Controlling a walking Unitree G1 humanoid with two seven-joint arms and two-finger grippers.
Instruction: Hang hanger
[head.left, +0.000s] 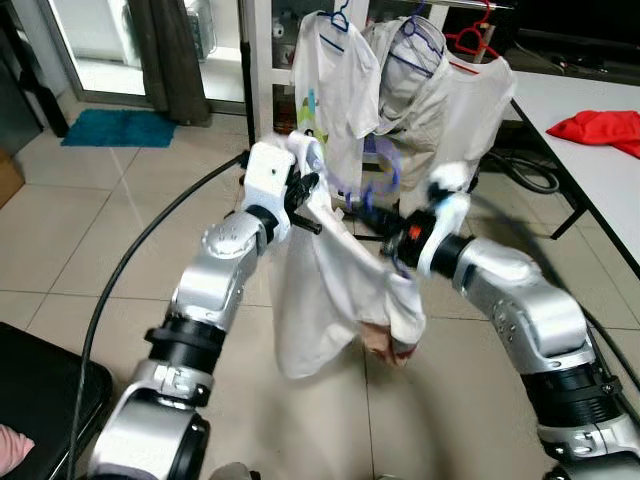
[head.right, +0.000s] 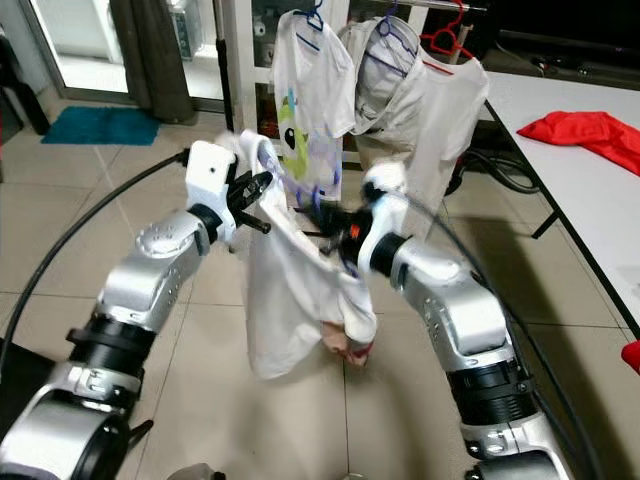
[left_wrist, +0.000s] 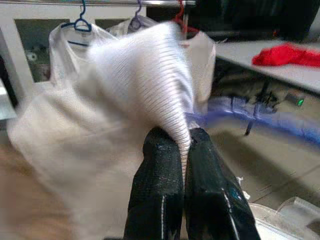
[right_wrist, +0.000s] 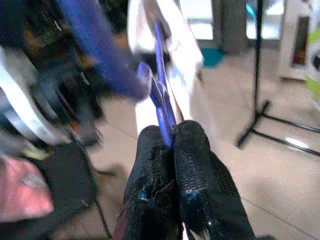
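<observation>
Mid-air, left hand (left_wrist: 182, 150) pinches ribbed collar of white cotton shirt (head.left: 330, 290); right hand (right_wrist: 167, 137) is clenched on thin blue plastic hanger (right_wrist: 161, 95), before white garments (head.left: 420, 100) hanging on rack.

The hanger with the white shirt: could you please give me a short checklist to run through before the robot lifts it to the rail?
1. Right gripper shut on the purple hanger: ok.
2. Left gripper pinching the white shirt: ok.
3. Shirt fully seated on hanger: cannot tell, blurred.
4. Hem off the floor: ok.
5. Free room on the rail beside the hung shirts: cannot tell.
</observation>
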